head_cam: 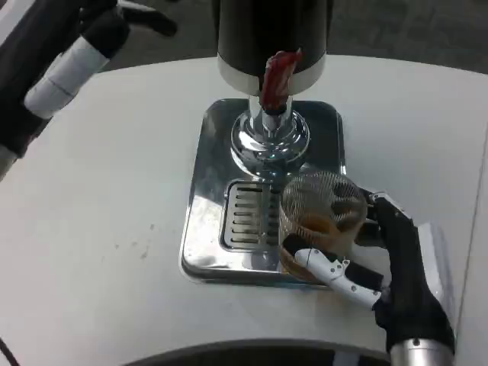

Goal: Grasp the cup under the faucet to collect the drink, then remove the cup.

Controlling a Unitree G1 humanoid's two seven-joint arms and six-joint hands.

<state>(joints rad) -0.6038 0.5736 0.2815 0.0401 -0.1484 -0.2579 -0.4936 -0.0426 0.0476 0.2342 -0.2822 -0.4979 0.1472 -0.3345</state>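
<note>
A clear ribbed cup [320, 217] with amber drink in its bottom is held above the right part of the chrome drip tray [206, 229], just right of the slotted grate [245, 217]. My right hand [381, 267] grips the cup from the right, a white finger curled round its lower front. The dispenser's chrome faucet [269, 130] with its red tap handle [278, 76] rises behind and left of the cup. My left hand [69, 53] hovers at the upper left, away from the dispenser, holding nothing; its fingers look loosely spread.
The dispenser's black body [271, 30] towers over the back of the tray. White table [99, 229] surface spreads left and front of the tray. The table's right edge runs close to my right forearm.
</note>
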